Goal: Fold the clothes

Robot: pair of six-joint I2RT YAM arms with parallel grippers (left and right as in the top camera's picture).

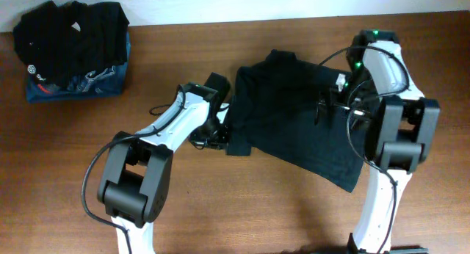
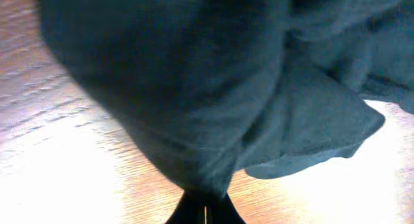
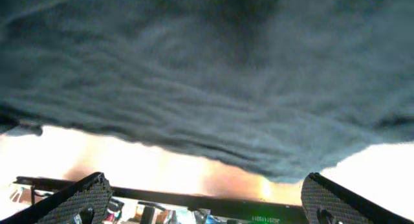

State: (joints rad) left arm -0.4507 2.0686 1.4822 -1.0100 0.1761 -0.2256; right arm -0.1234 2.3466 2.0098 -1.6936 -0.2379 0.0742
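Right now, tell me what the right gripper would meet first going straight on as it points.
The plain black soft fabric garment: it fills the view just ahead of the open right gripper, though depth is unclear.

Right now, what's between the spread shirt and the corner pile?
Bare table only, per the overhead view. The left gripper, shut on the shirt, sits nearer the robot than that line to the pile.
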